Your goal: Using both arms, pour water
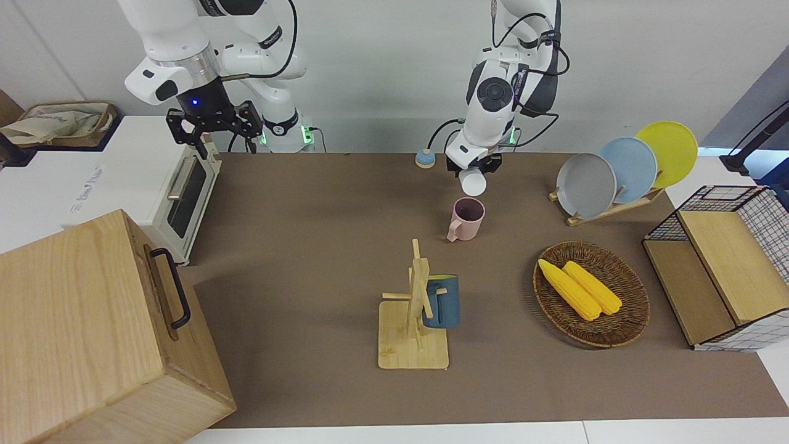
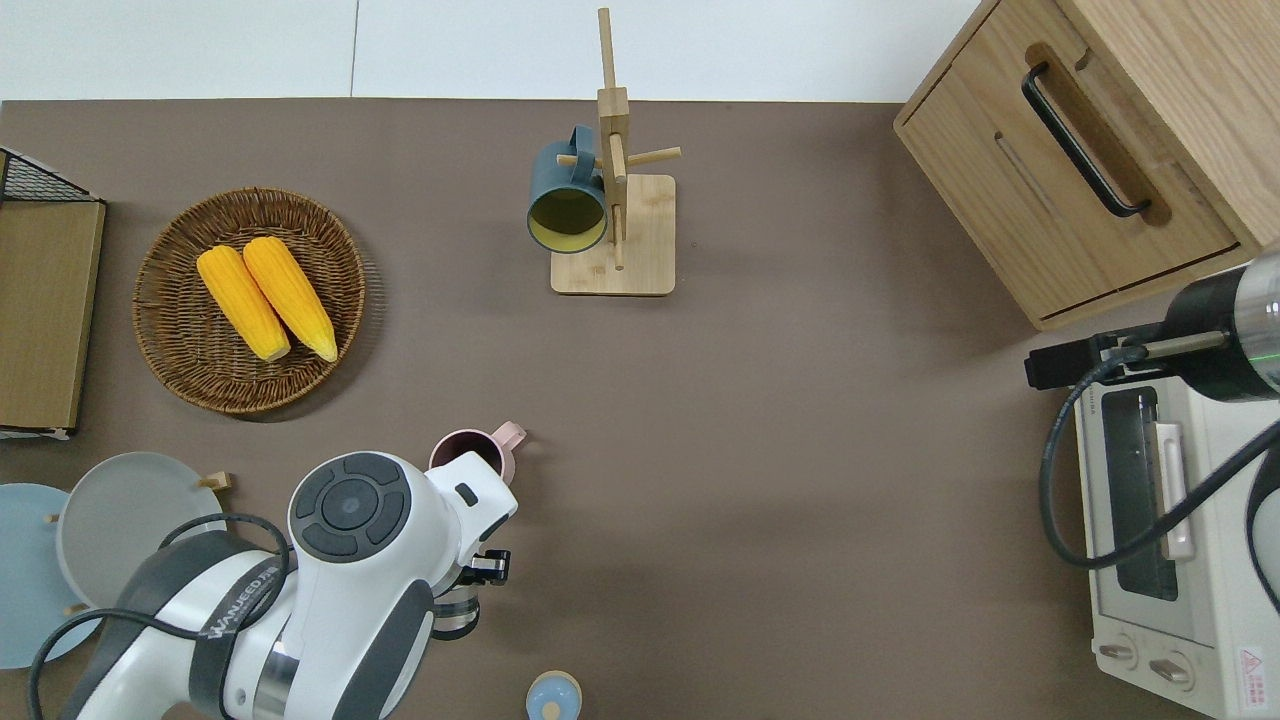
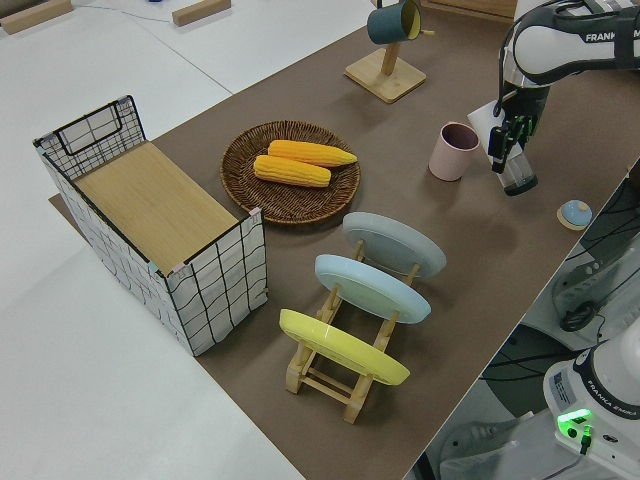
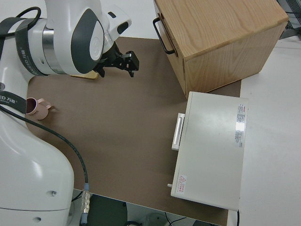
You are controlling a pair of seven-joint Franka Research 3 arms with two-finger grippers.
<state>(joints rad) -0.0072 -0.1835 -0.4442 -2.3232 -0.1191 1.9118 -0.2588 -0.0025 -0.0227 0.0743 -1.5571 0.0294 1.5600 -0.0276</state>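
Both arms are in view, but only the left arm (image 1: 493, 92) works; the right arm (image 1: 179, 55) is parked, its end effector (image 1: 212, 126) with its fingers spread and holding nothing.

The left end effector (image 1: 473, 169) pinches a small clear bottle with a white cap (image 1: 473, 182), tipped so that the capped end points up and toward the pink mug (image 1: 466, 218). In the overhead view the bottle is mostly hidden under the wrist, just nearer to the robots than the mug. The left side view shows the bottle hanging beside the mug, apart from it, not touching its rim.

The pink mug stands upright on the brown surface (image 1: 308, 277), its handle turned away from the robots. A small blue and tan lid (image 1: 425, 158) lies on the surface nearer to the robots than the mug. Farther from the robots than the mug stands a wooden mug tree (image 1: 414, 308) with a dark blue mug (image 1: 441, 301) hung on one peg. Toward the left arm's end of the surface from the pink mug lies a wicker basket (image 1: 622, 320) with two corn cobs (image 1: 579, 288) side by side in it, and a wooden rack (image 1: 610, 209) holding three plates (image 1: 625, 166) on edge.
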